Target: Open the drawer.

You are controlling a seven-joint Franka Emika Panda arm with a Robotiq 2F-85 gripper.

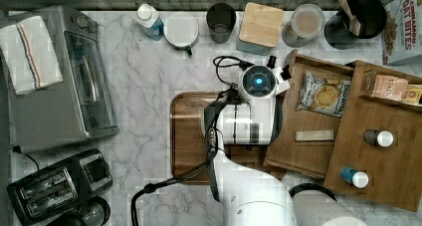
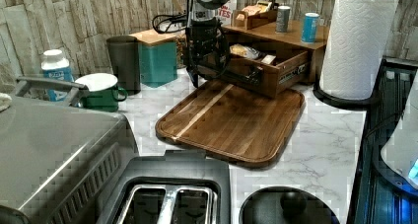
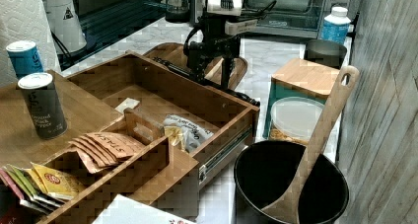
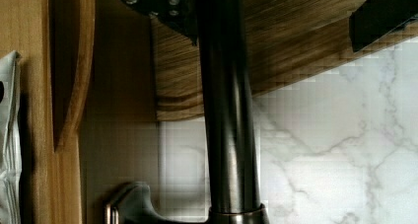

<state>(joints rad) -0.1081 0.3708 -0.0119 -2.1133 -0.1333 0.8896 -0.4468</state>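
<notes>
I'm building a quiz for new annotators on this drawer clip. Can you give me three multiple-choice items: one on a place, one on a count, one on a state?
1. Where does the snack bag lie?
A. inside the drawer
B. on the cutting board
C. on the toaster oven

2. How many cylindrical containers stand on the cabinet top?
A. one
B. two
C. four

3. What state is the drawer in?
A. shut
B. removed
C. pulled out

Answers: 1 A, the bag rests on the drawer floor; 2 B, two stand there in the right view; 3 C, its inside is exposed.
</notes>
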